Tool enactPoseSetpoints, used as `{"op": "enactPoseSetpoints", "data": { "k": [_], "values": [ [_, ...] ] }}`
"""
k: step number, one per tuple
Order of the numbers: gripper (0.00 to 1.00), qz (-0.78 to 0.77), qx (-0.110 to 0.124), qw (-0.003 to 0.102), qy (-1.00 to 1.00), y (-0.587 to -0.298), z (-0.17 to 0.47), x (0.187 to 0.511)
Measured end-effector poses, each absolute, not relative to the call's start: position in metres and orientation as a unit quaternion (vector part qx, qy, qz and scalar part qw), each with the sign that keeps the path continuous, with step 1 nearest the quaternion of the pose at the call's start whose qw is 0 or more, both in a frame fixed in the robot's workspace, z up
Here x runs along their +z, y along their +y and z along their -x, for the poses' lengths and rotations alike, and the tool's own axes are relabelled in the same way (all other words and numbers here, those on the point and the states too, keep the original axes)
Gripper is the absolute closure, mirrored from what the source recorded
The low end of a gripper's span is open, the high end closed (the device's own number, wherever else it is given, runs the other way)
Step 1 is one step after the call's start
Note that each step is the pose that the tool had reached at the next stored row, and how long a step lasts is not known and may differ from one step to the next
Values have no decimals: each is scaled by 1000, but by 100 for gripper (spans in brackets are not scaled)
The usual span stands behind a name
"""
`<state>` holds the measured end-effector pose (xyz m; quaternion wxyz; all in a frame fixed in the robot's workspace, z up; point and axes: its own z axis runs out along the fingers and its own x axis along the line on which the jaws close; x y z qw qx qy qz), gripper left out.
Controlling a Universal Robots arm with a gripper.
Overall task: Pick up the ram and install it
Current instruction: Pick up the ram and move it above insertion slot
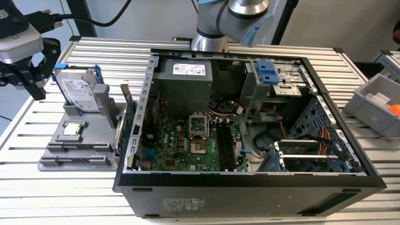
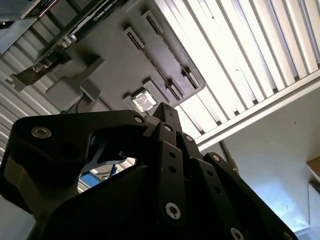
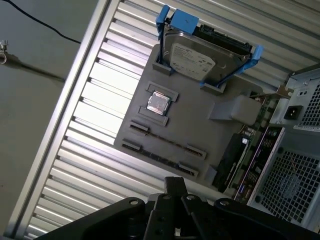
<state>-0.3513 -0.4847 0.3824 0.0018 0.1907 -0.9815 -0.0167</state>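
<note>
Bench is a table of ribbed aluminium slats running across its whole top, with a plain pale wall behind it and a grey bin at the exterior view's right edge. Strong overhead light: in both wrist views the bare slats glare near white in patches. Past the table edge in the first wrist view is a smooth grey floor with a thin black cable lying across it.

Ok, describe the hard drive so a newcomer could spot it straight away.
On the exterior view's left of the open computer case sits a grey holder. The hard drive stands upright on it: a silver box with blue rails, unlike the small flat chip lying nearby.
</note>
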Motion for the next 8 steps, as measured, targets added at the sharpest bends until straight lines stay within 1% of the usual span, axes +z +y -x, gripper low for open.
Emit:
{"op": "enactPoseSetpoints", "data": {
  "k": [8],
  "values": [
    [100, -223, -16, 2, -975, -485, 351, 382]
  ]
}}
